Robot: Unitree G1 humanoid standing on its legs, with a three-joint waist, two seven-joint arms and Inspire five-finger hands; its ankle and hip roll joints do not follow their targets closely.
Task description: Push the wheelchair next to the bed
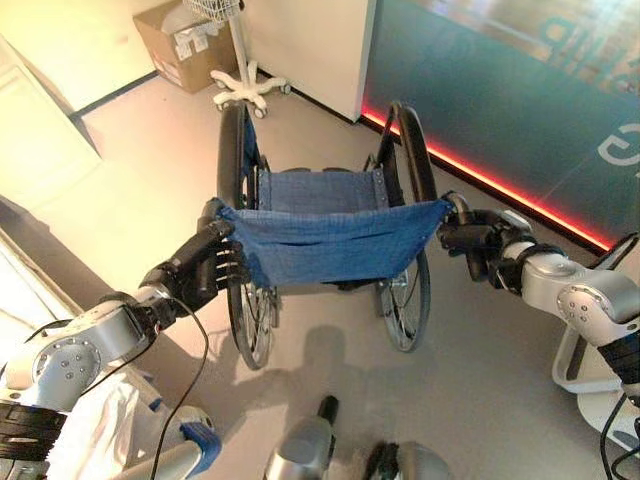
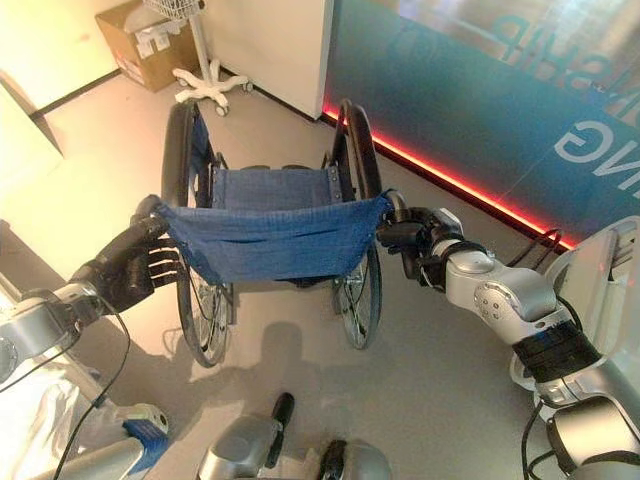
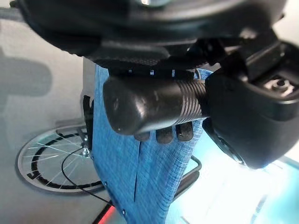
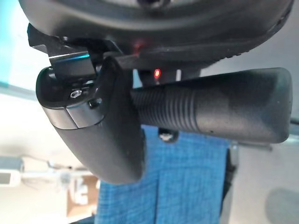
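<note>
The wheelchair (image 1: 330, 235), with a blue cloth back and seat and black wheels, stands right in front of me, facing away. My left hand (image 1: 205, 265) is curled round its left push handle (image 3: 149, 109); the fingers (image 3: 163, 135) wrap under the black ribbed grip. On the other side, my right hand (image 1: 475, 245) is shut on the right push handle (image 4: 219, 109), with the thumb (image 4: 103, 130) lying across it. A pale bed-like edge (image 1: 25, 290) runs along the far left.
A cardboard box (image 1: 180, 45) and a white wheeled stand (image 1: 250, 92) sit ahead by the far wall. A teal wall panel with a red light strip (image 1: 500, 185) runs along the right. A white frame base (image 1: 585, 375) stands at the right.
</note>
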